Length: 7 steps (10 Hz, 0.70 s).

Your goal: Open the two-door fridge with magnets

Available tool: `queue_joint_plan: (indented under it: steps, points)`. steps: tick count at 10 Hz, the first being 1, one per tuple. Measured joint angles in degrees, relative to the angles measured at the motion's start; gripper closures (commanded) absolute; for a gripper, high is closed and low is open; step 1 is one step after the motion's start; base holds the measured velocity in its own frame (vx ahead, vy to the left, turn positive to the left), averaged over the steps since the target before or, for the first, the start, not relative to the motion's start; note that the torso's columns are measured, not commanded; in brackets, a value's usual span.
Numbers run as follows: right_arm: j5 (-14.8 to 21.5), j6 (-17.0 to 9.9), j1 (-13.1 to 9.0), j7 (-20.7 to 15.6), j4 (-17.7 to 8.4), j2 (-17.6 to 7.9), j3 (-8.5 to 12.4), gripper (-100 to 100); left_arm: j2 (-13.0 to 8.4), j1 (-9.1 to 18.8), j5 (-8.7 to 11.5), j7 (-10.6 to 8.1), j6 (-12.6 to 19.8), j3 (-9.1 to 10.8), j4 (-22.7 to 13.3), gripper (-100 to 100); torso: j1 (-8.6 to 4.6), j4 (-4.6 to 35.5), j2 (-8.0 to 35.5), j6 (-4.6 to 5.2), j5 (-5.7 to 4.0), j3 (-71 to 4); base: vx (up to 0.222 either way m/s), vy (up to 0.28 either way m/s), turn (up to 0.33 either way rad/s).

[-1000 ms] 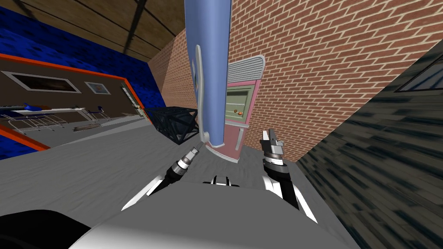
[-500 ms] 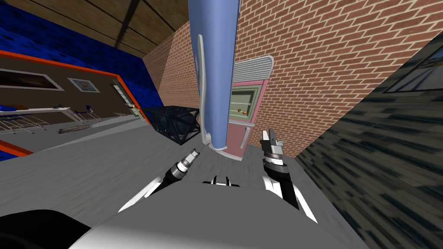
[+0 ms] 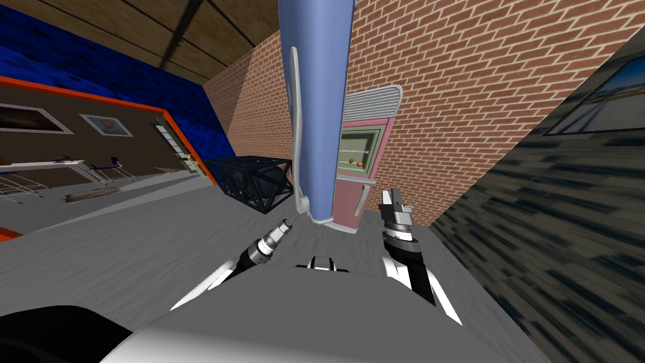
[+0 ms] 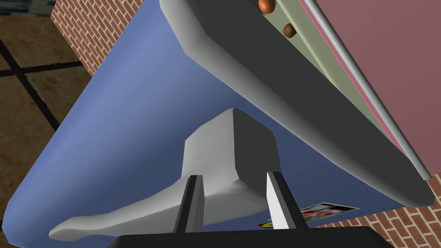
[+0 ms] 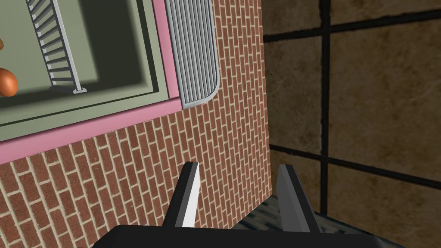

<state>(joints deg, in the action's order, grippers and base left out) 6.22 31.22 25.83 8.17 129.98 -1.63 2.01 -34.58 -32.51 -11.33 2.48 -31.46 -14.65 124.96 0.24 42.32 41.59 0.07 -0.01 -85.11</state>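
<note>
The pink fridge [image 3: 385, 135] stands against the brick wall, its grey grille on top. Its blue upper door [image 3: 318, 94] is swung out toward me, edge on, with a long grey handle [image 3: 297, 126]. My left gripper [image 3: 295, 217] is at the handle's lower end. In the left wrist view its fingers [image 4: 191, 202] press both sides of the handle's grey foot [image 4: 228, 155], and a magnet [image 4: 321, 211] shows on the blue door face. Round orange items [image 3: 359, 164] sit in the green interior. My right gripper [image 3: 395, 194] hangs open by the brick wall, nothing between its fingers [image 5: 189, 193].
The pink lower door [image 3: 346, 200] is closed, with its own grey handle [image 3: 362, 196]. A black lattice crate [image 3: 258, 179] stands left of the fridge. A dark mottled wall [image 3: 567, 252] runs along my right. Grey floor [image 3: 126, 239] spreads to the left.
The whole head view has shifted: I have moved, and the fridge and door now sit a little further right. My left gripper stays on the handle; the right arm is unchanged.
</note>
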Motion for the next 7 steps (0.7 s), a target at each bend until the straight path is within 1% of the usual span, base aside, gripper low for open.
queue_joint_plan:
  steps: [2, 5, 7]
  points:
    - [0.0, 0.0, 0.0, 0.0, 0.0, 0.0, 0.0, 0, -1.4, -0.3, -0.1, -0.55, -1.4, -0.66, 0.1, 100, -0.05, 0.0, -0.1, 0.05, -0.03, -0.1, 0.001, 0.276, -0.104]
    - [0.0, 0.0, 0.0, 0.0, 0.0, 0.0, 0.0, 0, -2.7, -0.8, -0.6, -0.98, -2.4, -1.85, 0.7, 100, -0.40, 0.0, -0.4, 0.10, -0.18, -0.3, 0.012, 0.247, -0.078]
    - [0.0, 0.0, 0.0, 0.0, 0.0, 0.0, 0.0, 0, -3.7, -1.1, -0.7, -1.33, -3.6, -2.31, 0.8, 100, -0.30, 0.0, -0.4, 0.12, -0.15, -0.4, -0.017, 0.243, -0.071]
